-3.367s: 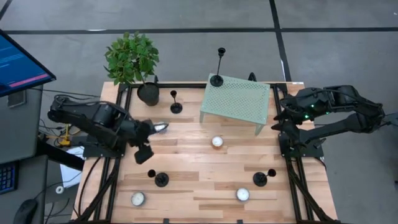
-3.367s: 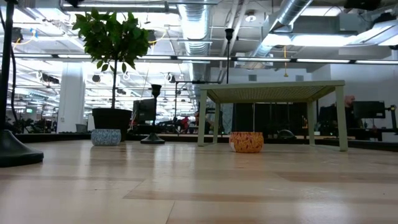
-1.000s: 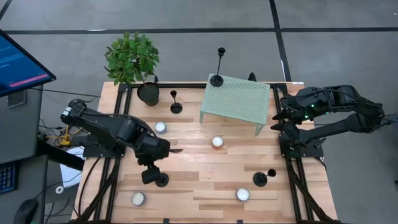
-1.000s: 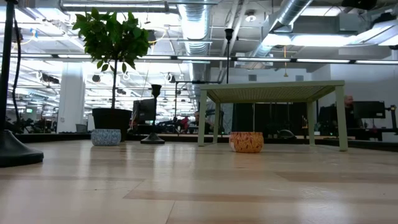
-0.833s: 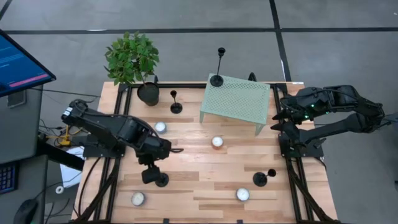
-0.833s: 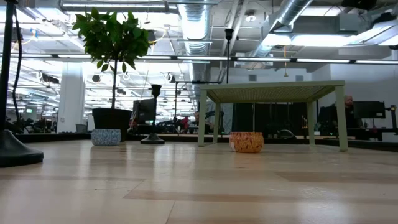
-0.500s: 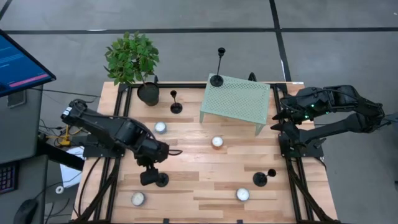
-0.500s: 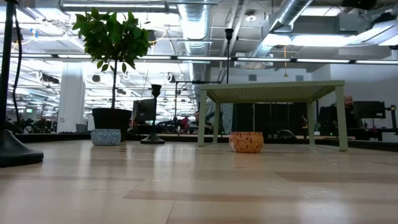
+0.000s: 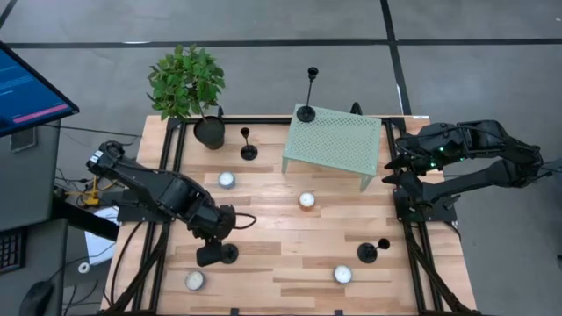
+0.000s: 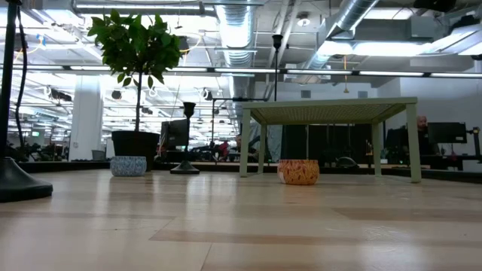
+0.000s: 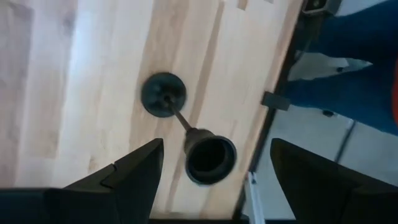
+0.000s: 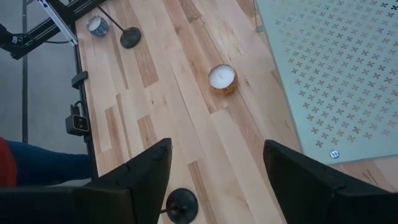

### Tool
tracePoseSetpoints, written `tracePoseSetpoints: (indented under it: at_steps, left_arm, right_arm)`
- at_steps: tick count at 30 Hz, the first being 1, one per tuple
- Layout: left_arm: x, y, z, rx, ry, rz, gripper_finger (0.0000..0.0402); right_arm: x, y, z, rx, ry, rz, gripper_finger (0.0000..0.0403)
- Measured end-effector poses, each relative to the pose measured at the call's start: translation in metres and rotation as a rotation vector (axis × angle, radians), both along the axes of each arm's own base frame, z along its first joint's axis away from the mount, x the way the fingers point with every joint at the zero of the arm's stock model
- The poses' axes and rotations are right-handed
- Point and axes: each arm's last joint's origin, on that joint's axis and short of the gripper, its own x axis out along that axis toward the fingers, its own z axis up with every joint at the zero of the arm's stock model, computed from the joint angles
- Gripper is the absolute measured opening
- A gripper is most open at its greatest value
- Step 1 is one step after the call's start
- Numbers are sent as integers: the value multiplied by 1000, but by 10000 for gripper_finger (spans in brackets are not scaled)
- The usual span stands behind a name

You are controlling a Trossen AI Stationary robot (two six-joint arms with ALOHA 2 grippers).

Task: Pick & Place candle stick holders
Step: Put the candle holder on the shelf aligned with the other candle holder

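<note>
Four black candlestick holders show in the high view. One stands near-left point(image 9: 228, 254), one near-right point(image 9: 367, 253), one beside the plant pot point(image 9: 248, 151), and a tall one on the green table's far-left corner point(image 9: 306, 112). My left gripper point(image 9: 213, 254) is open over the near-left holder. In the left wrist view its fingers stand apart on either side of that holder's cup point(image 11: 210, 158) without touching it. The holder rests upright on its disc base point(image 11: 163, 93). My right gripper point(image 9: 392, 167) waits open at the table's right edge point(image 12: 211, 186).
A small green perforated table point(image 9: 334, 140) stands far-centre. A potted plant point(image 9: 209, 132) stands far-left. Tealights sit on the wood top: point(image 9: 226, 180), point(image 9: 306, 200), point(image 9: 194, 280), point(image 9: 342, 274). Bare wood lies between them at the centre.
My left gripper has moved a little toward the table's near edge and left, settling over the near-left candlestick holder. The holder has stayed in place.
</note>
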Motion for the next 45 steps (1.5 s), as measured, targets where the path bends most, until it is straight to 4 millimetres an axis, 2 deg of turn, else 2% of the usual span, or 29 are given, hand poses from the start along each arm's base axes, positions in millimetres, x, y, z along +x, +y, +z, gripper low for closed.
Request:
tracePoseSetpoints:
  at_steps: [5,11,30,45]
  left_arm:
    - [-1,-2,-1,57,-31,17,296]
    - [-1,-4,-11,79,1,5,296]
    - [-2,-5,-19,64,40,-12,295]
    - [-2,-5,-19,65,37,-36,193]
  right_arm:
    - [0,0,0,0,1,0,244]
    - [0,0,0,0,1,1,244]
    - [0,0,0,-2,3,2,244]
    - [0,0,0,-2,3,2,244]
